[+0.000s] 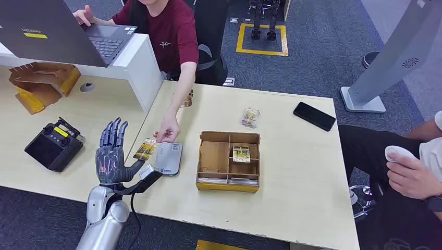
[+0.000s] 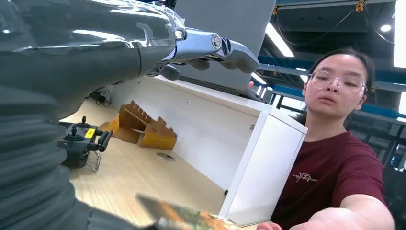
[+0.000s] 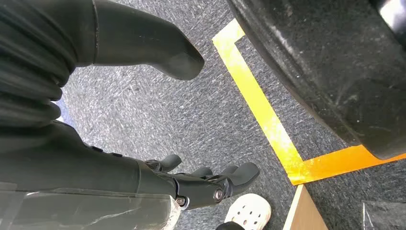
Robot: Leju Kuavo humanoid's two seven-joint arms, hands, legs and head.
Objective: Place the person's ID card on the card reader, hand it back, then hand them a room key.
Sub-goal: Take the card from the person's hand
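We saw the ID card [image 1: 145, 149] held beside the far-left corner of the card reader [image 1: 169, 158], the person's hand [image 1: 168, 133] gripping its far end while our left hand [image 1: 112, 156] was still open, thumb by the near end, the fingers spread upright. We judged this a handover over the tabletop [image 1: 297, 172]. Our right hand [image 3: 210, 184] hung toward the floor, fingers loosely apart, holding nothing.

We read this as office or lab staged as reception desk: pale wood desk [image 1: 292, 172], white raised counter [image 1: 136, 60] with laptop [image 1: 99, 36], grey carpet [image 1: 312, 62] with yellow tape square [image 1: 261, 51], kiosk stand [image 1: 385, 67], ceiling strip lights [image 2: 280, 40].
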